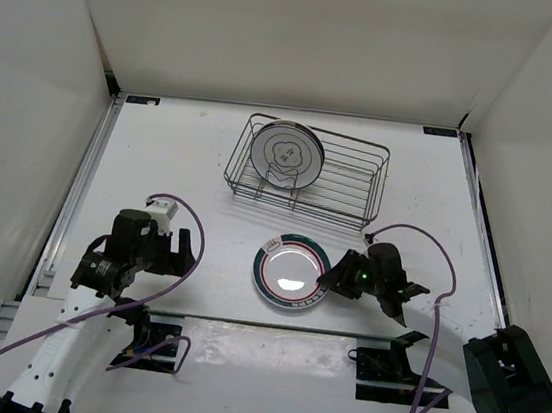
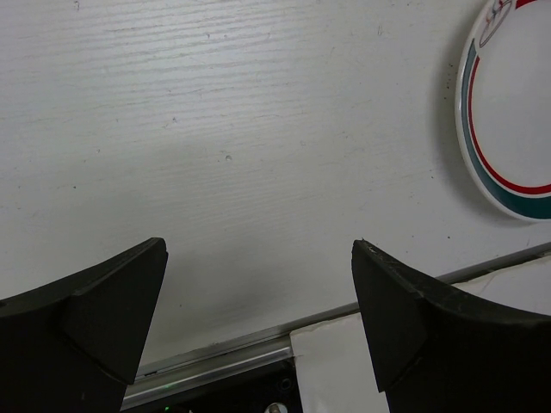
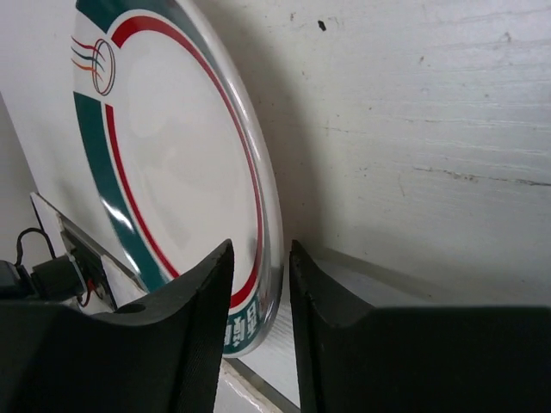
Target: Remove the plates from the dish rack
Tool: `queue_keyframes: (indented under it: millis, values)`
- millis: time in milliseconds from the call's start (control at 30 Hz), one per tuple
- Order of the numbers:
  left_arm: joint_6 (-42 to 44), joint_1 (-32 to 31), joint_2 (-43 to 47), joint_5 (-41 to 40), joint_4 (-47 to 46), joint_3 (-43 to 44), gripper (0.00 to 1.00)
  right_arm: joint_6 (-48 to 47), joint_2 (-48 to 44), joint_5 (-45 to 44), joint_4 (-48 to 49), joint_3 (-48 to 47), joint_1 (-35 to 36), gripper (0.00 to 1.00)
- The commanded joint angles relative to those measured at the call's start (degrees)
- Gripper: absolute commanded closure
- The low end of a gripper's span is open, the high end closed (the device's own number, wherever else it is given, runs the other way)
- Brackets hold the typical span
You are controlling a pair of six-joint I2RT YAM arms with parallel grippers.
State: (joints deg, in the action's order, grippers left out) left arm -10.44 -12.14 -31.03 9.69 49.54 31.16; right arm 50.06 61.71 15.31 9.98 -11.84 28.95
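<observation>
The left arm (image 1: 114,257) is showing black jointed housings over a white lower link (image 1: 51,360), with a small white block (image 1: 162,211) sitting on its wrist. A purple cable (image 1: 200,243) is looping off that block and trailing along the white link toward the near-left corner of the table (image 1: 162,152). The left gripper (image 2: 258,249) is presenting two matte black, wedge-shaped fingers (image 2: 95,301) with blunt tips. The right arm (image 1: 502,375) is wearing a bulky black shell; a second purple cable (image 1: 417,227) is arching over it, and a green light (image 1: 361,274) is glowing by its wrist. The right gripper (image 3: 261,245) is showing the same matte black fingers with angular, stepped edges. Black base plates (image 1: 382,366) are sitting along the table's near edge.
</observation>
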Motion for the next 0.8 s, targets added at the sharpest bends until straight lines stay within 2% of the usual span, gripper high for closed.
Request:
queue_keyframes:
  millis: [0,133,300,433,600,667,767]
  values:
    - [0.0,-0.2,-0.1,0.4,-0.1,0.1,0.0,0.2,0.7,-1.7,0.0,0.8,0.1,0.63]
    - [-0.1,-0.2,0.2,0.3,-0.1,0.2,0.0,-0.9,0.6,-1.4,-1.6,0.5,0.1,0.56]
    - [0.0,-0.2,0.4,0.1,0.1,0.2,0.0,-5.2,-3.2,-2.2,-9.9,-3.0,0.0,0.54]
    - [0.0,-0.2,0.6,0.0,0.1,0.2,0.0,-12.5,-8.2,-5.6,-23.7,-8.0,0.0,0.47]
    - [-0.2,-0.1,1.0,0.0,-0.1,0.1,0.0,-20.8,-14.5,-13.9,-39.6,-17.8,0.0,0.46]
    - [-0.1,-0.2,0.9,0.2,-0.1,0.1,0.0,-23.4,-16.7,-19.0,-41.0,-21.7,0.1,0.44]
    - [-0.2,-0.1,0.7,0.5,-0.1,0.1,0.0,-29.6,-18.9,-16.8,-35.7,-25.9,0.1,0.43]
